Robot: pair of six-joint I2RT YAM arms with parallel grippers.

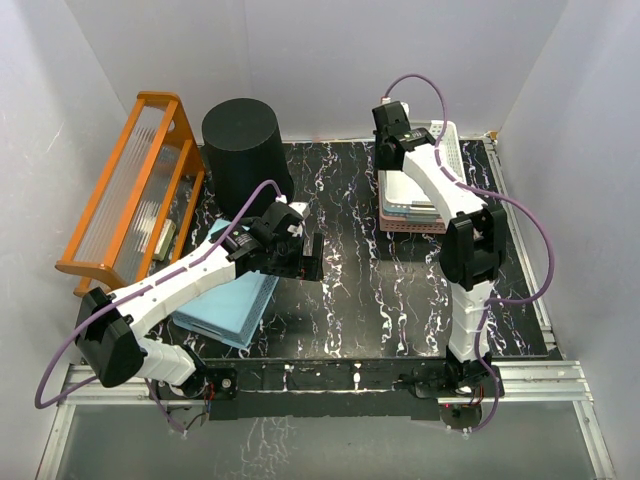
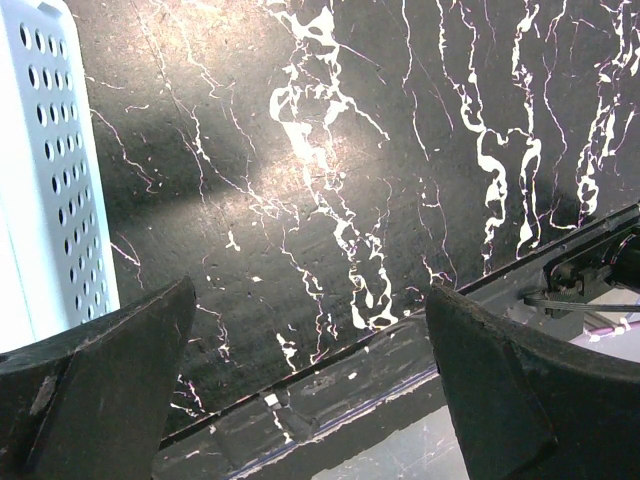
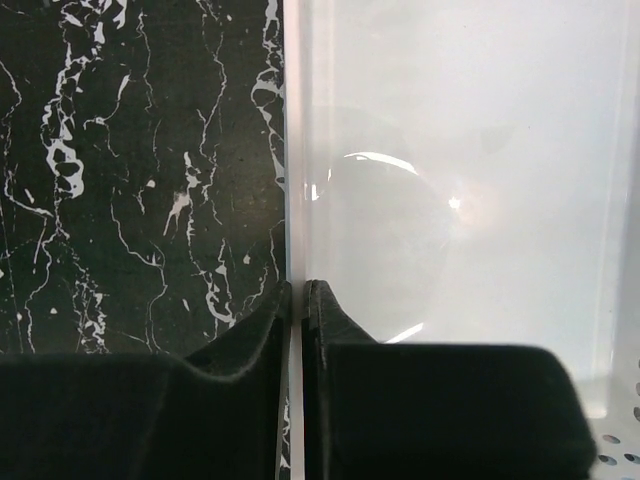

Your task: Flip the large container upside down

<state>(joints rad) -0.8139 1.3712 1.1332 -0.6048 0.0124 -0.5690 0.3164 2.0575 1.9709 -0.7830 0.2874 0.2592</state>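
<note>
A black marble-patterned table [image 1: 400,300] fills the white-walled work cell, with two white-and-black robot arms bolted at its near edge. At the left edge an orange rack [image 1: 135,190] with clear ribbed panels leans outward. Just beside it, at the back left of the table, stands the large container [image 1: 245,150], a tall black round bin that shows a flat dark top to the overhead camera. Neither arm touches it.

A blue basket [image 1: 235,305] lies flat at the front left, partly under the left arm. At the back right a white basket [image 1: 447,150] sits on top of a stack, with a pink basket [image 1: 415,226] at the bottom.

The left arm reaches in over the blue basket, and the left gripper [image 1: 298,262] hangs above bare table near the middle, just in front of the bin. Its jaws stand wide apart, with nothing between them but the marble surface below.

The right arm stretches to the far side, and the right gripper [image 1: 386,158] points down at the left side of the stack. In the right wrist view its jaws are drawn together on the thin upright edge of the white basket, with dark table to one side and the pale basket floor to the other
</note>
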